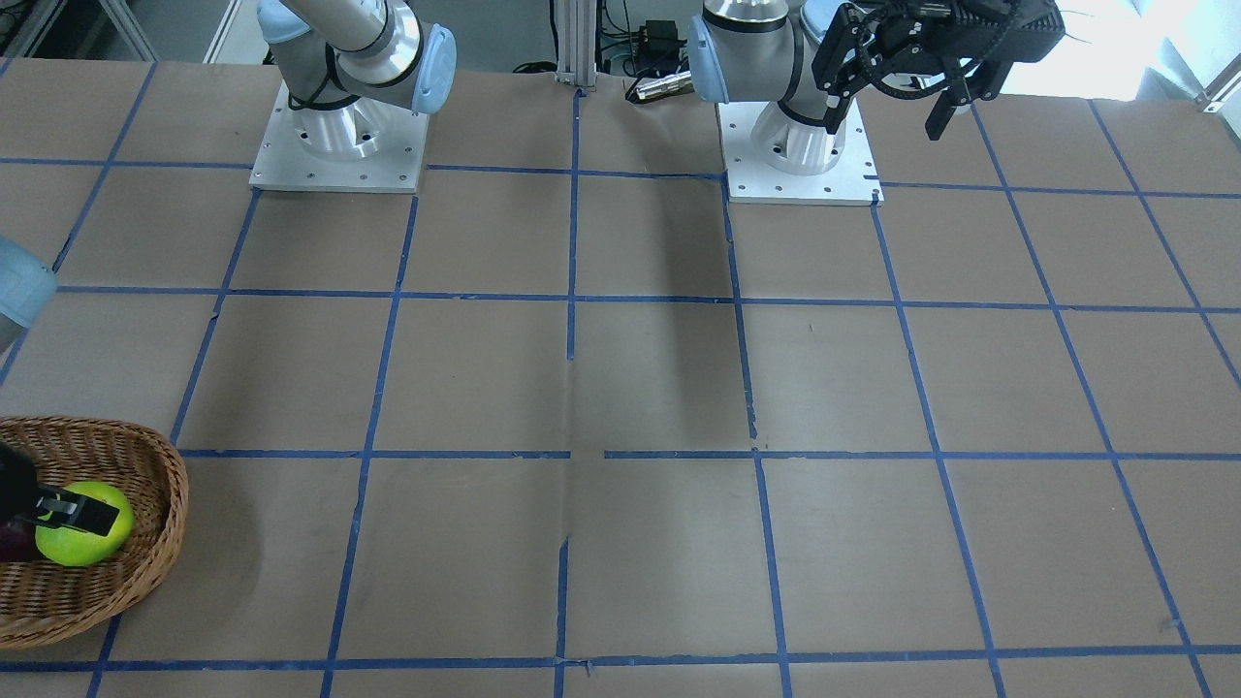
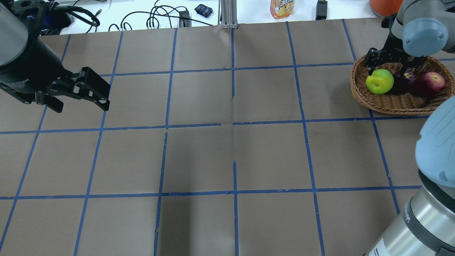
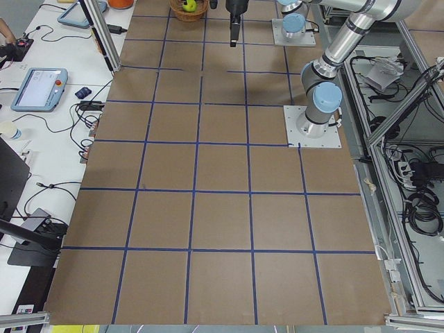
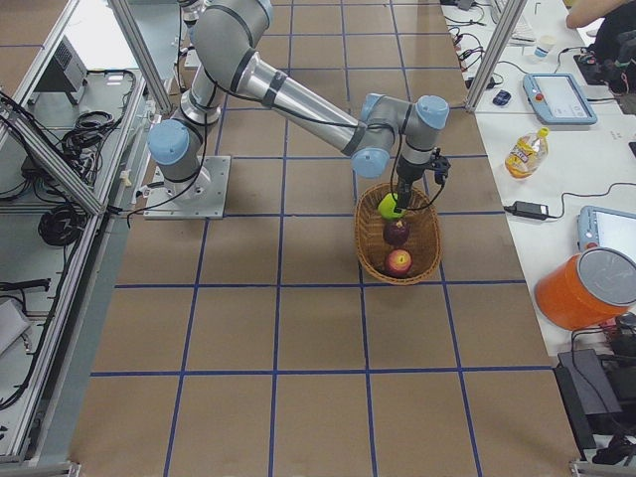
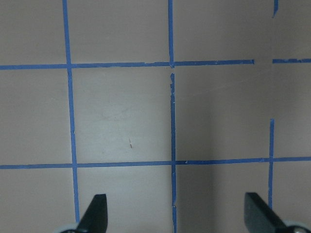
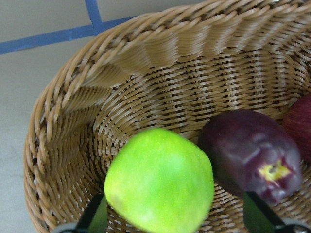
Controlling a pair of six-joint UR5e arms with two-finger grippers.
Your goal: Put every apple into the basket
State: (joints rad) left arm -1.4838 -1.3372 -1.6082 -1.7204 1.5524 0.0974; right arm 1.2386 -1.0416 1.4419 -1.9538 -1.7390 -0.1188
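The wicker basket (image 2: 391,106) stands at the table's far right, and also shows in the front view (image 1: 145,572) and the right-side view (image 4: 427,248). All three apples lie in it: the lime green apple (image 2: 379,81), the dark purple apple (image 2: 401,83) and the red apple (image 2: 430,82). My right gripper (image 2: 389,69) hangs open over the basket, its jaws wide either side of the green apple (image 6: 160,179), with the purple apple (image 6: 252,153) beside it. My left gripper (image 2: 81,92) is open and empty, held above bare table at the far left (image 5: 177,218).
My right arm's elbow (image 2: 437,149) looms large at the right edge, close to the basket. The arm bases (image 1: 337,145) (image 1: 800,155) stand at the robot's side of the table. A drink bottle (image 2: 282,7) and cables lie beyond the table's far edge.
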